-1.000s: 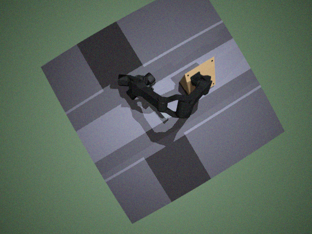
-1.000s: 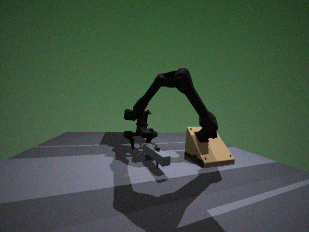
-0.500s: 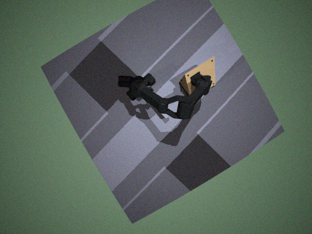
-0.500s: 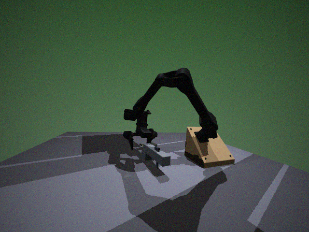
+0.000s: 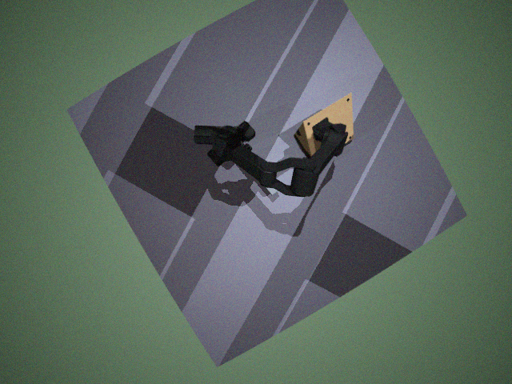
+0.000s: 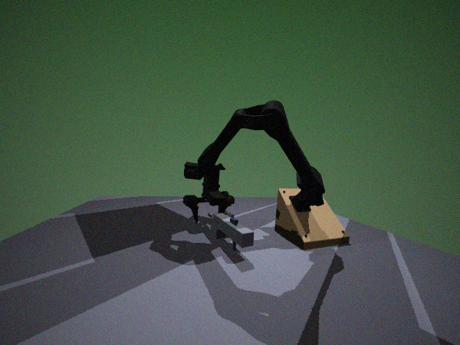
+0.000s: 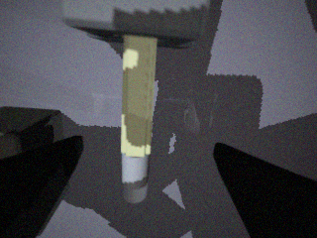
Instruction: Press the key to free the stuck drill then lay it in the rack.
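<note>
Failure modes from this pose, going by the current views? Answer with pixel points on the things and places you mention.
1. Grip: the gripper (image 6: 208,218) (image 7: 151,145) is open, with the yellow rod with the pale tip (image 7: 140,94) off-centre, nearer the left finger in the wrist view. Closing may push it sideways before both fingers bear.
2. Collision: the rod juts from under the grey block (image 6: 243,237) (image 7: 144,15). A small misjudgement on the way in might knock the block.
3. Placement: I can't make out a rack in any view, so the laydown spot is unconfirmed.
</note>
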`<state>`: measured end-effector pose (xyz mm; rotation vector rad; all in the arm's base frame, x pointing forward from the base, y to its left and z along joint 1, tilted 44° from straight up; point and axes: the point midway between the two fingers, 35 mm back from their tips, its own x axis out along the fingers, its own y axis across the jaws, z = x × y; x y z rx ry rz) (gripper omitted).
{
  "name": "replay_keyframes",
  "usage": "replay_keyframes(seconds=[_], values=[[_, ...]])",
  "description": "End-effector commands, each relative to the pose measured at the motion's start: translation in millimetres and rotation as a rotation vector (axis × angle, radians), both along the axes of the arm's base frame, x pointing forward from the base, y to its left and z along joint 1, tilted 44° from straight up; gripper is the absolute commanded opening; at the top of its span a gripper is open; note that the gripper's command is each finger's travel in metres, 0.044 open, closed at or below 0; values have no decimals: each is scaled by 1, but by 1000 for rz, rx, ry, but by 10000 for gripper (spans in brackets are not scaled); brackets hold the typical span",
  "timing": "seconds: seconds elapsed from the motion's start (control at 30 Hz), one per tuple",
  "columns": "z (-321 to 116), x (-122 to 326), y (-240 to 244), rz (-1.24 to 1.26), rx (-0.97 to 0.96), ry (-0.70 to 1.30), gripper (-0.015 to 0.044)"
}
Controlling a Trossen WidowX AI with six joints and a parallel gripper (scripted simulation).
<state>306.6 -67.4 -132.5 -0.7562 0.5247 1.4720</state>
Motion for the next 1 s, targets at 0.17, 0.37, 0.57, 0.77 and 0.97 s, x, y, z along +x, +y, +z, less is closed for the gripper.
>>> replay_keyframes(seconds=[0.17, 0.37, 0.57, 0.77, 0.97], values=[[0, -2, 3, -4, 6, 7, 440], [1, -2, 4, -4, 7, 7, 440], [1, -2, 5, -4, 7, 7, 440], [1, -2, 5, -4, 7, 7, 440], [1, -2, 6, -4, 7, 7, 440]])
